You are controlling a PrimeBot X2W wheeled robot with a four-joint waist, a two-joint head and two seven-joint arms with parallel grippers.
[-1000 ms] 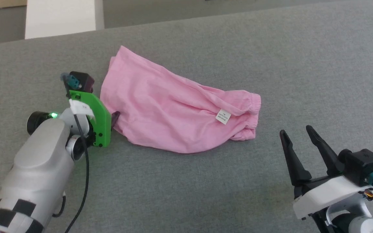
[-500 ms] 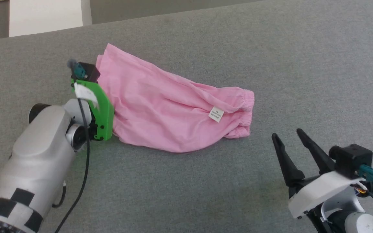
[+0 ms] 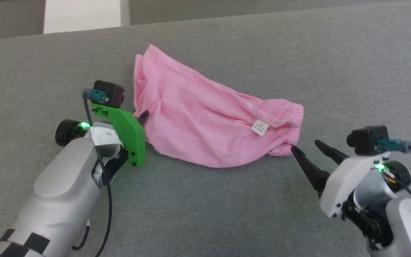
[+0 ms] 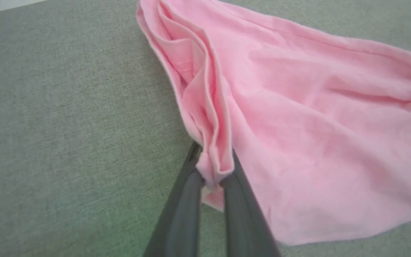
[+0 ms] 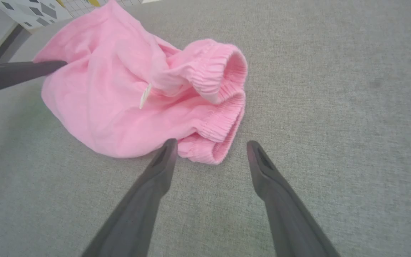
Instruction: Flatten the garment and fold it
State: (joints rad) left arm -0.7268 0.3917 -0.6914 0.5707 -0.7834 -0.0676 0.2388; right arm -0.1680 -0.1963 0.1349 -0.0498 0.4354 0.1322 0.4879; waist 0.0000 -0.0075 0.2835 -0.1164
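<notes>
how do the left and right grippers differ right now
The left gripper has its jaws shut on a bunched edge of the light pink cotton garment; the right gripper has its jaws open, holding nothing. The left gripper is at the end opposite the gathered elastic waistband; the right gripper is beside that waistband. Both sit low over the grey fabric surface.

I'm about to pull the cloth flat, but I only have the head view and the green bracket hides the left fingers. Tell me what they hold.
Observer: In the left wrist view, the left gripper is shut on a bunched fold at the garment edge.
Operator: Now report the right side.
Observer: In the right wrist view, the right gripper is open. The near corner of the waistband sits at the mouth of the gap between its fingers, and nothing is gripped.
</notes>
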